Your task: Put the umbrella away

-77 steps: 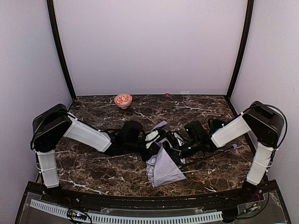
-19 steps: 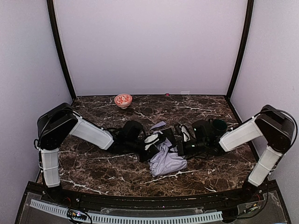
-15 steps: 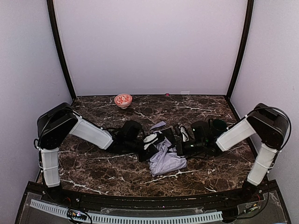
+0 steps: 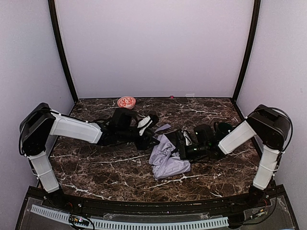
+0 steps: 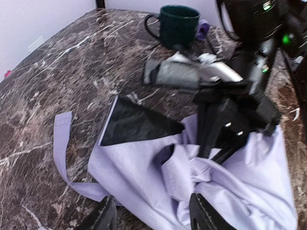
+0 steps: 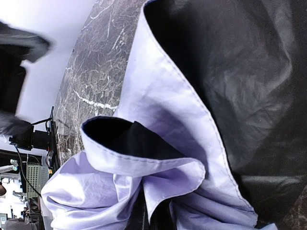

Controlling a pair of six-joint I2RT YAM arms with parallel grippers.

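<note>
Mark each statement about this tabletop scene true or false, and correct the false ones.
1. The umbrella lies crumpled on the table. True.
2. The left pincer grips the umbrella. False: it is open and holds nothing.
3. The red bowl stands at the table's far edge. True.
4. The green mug sits inside the bowl. False: it stands on the table's right side, far from the bowl.
5. The right pincer is shut on the umbrella's fabric. True.

umbrella: pale lavender outside, black inside
table: dark brown marble, white veins
mug: dark green
bowl: red and white pattern
walls: pale lilac
</note>
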